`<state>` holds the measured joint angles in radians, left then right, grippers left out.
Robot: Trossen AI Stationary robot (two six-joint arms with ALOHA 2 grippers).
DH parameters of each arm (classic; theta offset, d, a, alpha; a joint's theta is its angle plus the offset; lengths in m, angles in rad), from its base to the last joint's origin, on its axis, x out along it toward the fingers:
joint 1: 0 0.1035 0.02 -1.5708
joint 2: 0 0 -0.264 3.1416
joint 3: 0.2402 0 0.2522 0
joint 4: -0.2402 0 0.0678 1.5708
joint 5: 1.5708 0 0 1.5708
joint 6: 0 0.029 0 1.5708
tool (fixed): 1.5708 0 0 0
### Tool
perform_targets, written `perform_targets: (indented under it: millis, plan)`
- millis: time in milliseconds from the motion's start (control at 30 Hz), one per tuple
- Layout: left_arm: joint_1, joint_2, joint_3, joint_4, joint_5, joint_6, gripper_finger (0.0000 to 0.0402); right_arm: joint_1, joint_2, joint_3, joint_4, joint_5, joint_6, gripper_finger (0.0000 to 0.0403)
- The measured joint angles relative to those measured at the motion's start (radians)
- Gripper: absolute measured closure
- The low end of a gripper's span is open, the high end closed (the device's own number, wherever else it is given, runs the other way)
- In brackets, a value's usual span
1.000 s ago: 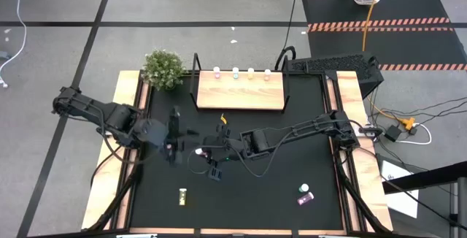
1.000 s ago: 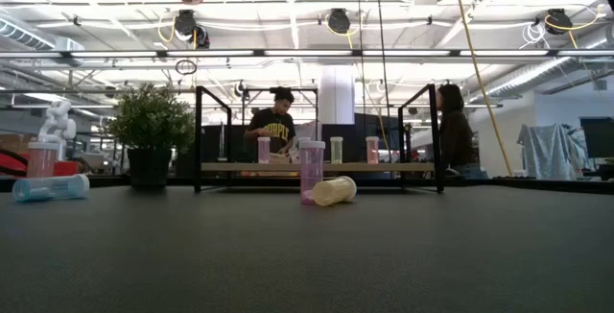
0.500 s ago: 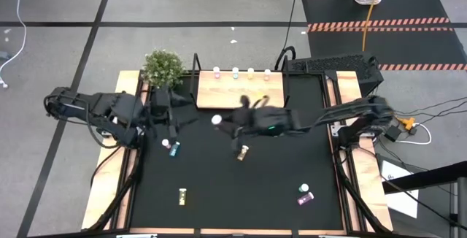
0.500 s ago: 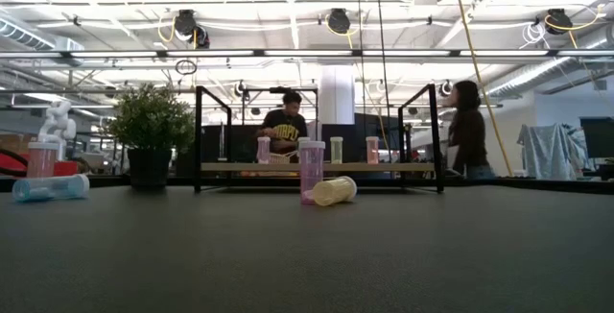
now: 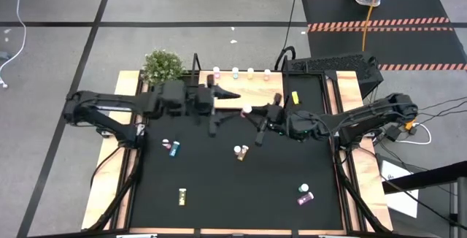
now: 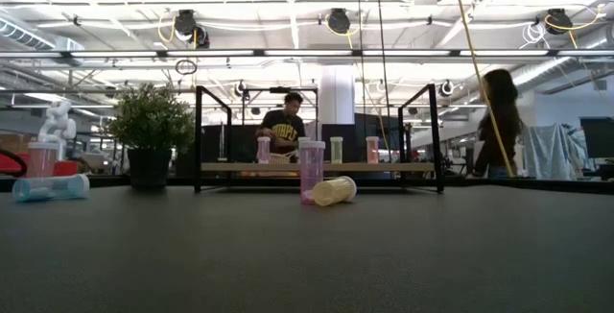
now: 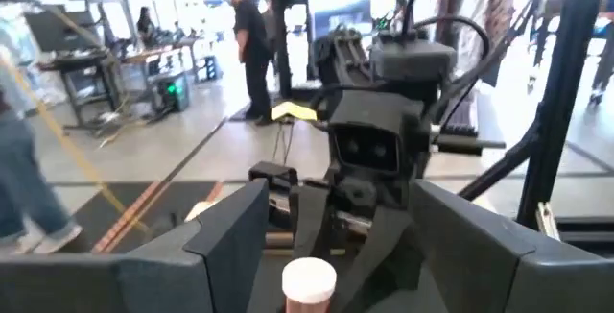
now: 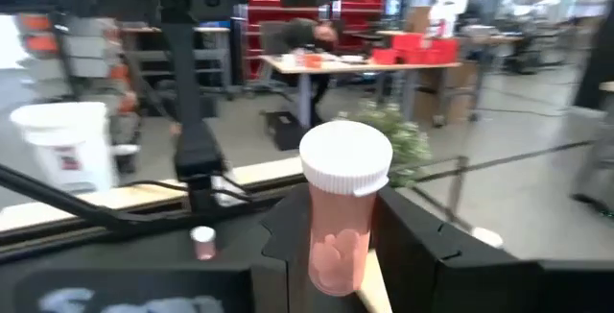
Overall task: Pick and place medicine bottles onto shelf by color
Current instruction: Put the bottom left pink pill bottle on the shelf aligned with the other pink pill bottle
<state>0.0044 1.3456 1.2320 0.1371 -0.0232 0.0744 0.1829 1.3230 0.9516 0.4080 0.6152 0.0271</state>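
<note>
My right gripper (image 5: 254,115) is shut on a pink bottle (image 8: 343,219) with a white cap, held in the air by the near edge of the wooden shelf (image 5: 257,101). My left gripper (image 5: 223,101) is open and empty over the shelf's left part and faces the right gripper. In the left wrist view the bottle's cap (image 7: 309,280) shows low between its open fingers. Several small bottles (image 5: 235,71) stand along the shelf's far edge. An amber bottle (image 5: 239,152) lies on the mat beside a pink one (image 6: 312,169). My right gripper pinches the lower body (image 8: 326,260) of the pink bottle between its two fingers (image 8: 275,246). The fingers come about level from the table's right side. The bottle stands upright in the hold, cap up, lifted clear of table and shelf.
A pink and a teal bottle (image 5: 172,147) lie at the mat's left, a yellow one (image 5: 182,195) near the front, and a blue and a purple one (image 5: 303,193) at the front right. A potted plant (image 5: 162,66) stands left of the shelf. People show in the room behind.
My right gripper has carried the pink bottle up from the mat's middle toward the far edge and the right, to the shelf's near edge. My left gripper has moved from the mat's left side toward the far edge and the right, over the shelf.
</note>
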Motion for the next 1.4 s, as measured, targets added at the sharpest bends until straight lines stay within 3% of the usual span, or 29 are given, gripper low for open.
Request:
perform_targets:
  millis: [133,233,467,667,867,1033,1233,1400]
  plan:
    - [0.047,0.059,0.001,0.107,0.121,-0.027,0.0146,0.028,-0.023,-0.022,-0.029,0.112,-0.025,0.0312]
    - [0.075,0.098,0.010,0.133,0.162,-0.082,0.0146,0.036,-0.066,-0.023,-0.093,0.121,-0.025,0.0312]
    - [0.117,0.153,0.019,0.154,0.126,-0.101,0.0147,0.012,-0.199,-0.023,-0.276,0.117,-0.055,0.0312]
    - [0.121,0.182,0.019,0.168,0.019,-0.110,0.0147,-0.026,-0.277,-0.023,-0.418,0.060,-0.068,0.0312]
    - [0.119,0.312,0.019,0.367,0.019,-0.183,0.0147,-0.046,-0.284,-0.023,-0.477,-0.044,-0.090,0.0312]
    - [0.118,0.371,0.021,0.478,0.022,-0.243,0.0147,-0.046,-0.289,-0.023,-0.520,-0.043,-0.089,0.0312]
    - [0.134,0.373,0.116,0.370,0.058,-0.168,0.0147,-0.059,-0.288,-0.026,-0.578,-0.041,-0.026,0.0312]
    - [0.149,0.382,0.248,0.160,0.118,-0.036,0.0147,-0.082,-0.286,-0.088,-0.492,-0.040,-0.012,0.0312]
